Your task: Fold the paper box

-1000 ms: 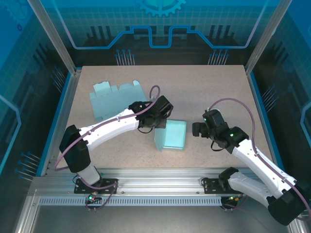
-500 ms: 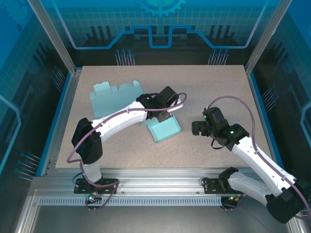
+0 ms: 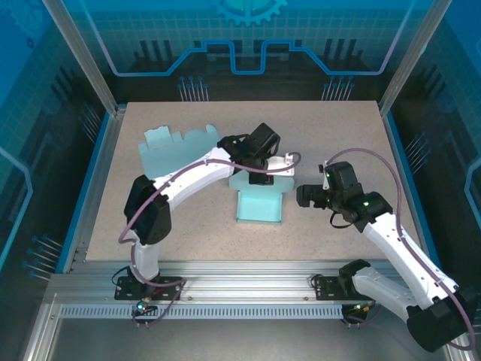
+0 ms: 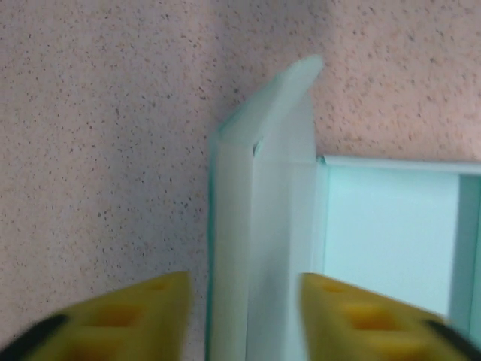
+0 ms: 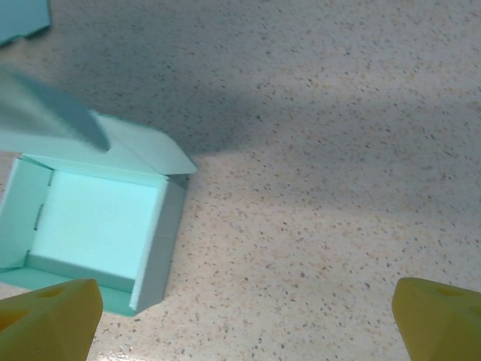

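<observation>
The pale teal paper box (image 3: pixel 259 207) lies open-topped at mid-table, its walls partly raised and a flap standing at its far end. My left gripper (image 3: pixel 263 179) hovers over that far end. In the left wrist view the upright wall (image 4: pixel 263 226) runs between the yellow fingertips (image 4: pixel 150 308), and the left gripper (image 4: pixel 244 316) is open, with a gap on the left side. My right gripper (image 3: pixel 304 198) hangs just right of the box, open wide. The right gripper (image 5: pixel 244 316) has bare table under it, with the box (image 5: pixel 98 226) at the left.
A second, flat teal cardboard sheet (image 3: pixel 176 150) lies at the back left of the speckled table (image 3: pixel 338 135); its corner (image 5: pixel 22 19) shows in the right wrist view. Metal frame posts and blue panels enclose the table at the back, left and right.
The left arm swung the box round from a tilted pose to square with the table, reached further right, and its jaws have parted from shut. The right arm has barely moved.
</observation>
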Action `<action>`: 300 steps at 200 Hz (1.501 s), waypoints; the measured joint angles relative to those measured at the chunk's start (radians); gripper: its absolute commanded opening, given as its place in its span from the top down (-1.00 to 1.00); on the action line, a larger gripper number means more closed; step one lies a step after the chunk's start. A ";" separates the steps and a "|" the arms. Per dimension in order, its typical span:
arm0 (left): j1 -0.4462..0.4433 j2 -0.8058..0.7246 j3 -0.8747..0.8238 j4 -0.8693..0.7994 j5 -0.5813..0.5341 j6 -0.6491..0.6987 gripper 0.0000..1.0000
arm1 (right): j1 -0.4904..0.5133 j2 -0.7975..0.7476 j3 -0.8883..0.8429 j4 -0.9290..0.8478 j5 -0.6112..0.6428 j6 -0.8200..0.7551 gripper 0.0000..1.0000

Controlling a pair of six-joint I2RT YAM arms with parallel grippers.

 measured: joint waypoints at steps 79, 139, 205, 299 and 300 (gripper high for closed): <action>0.013 -0.261 -0.225 0.132 -0.009 -0.109 -0.98 | 0.000 -0.013 -0.050 0.090 -0.044 -0.071 -1.00; 0.036 -0.863 -0.853 0.679 -0.163 -0.472 -0.98 | 0.000 -0.035 -0.108 0.176 -0.043 -0.075 -1.00; 0.080 -0.936 -1.238 1.056 -0.376 -0.764 -0.98 | 0.000 -0.110 -0.256 0.351 -0.078 -0.131 -1.00; 0.264 -0.815 -1.429 1.426 -0.111 -0.989 -0.98 | 0.000 -0.107 -0.380 0.617 -0.131 -0.171 -1.00; 0.266 -0.810 -1.429 1.431 -0.106 -0.991 -0.98 | 0.000 -0.106 -0.380 0.619 -0.132 -0.172 -1.00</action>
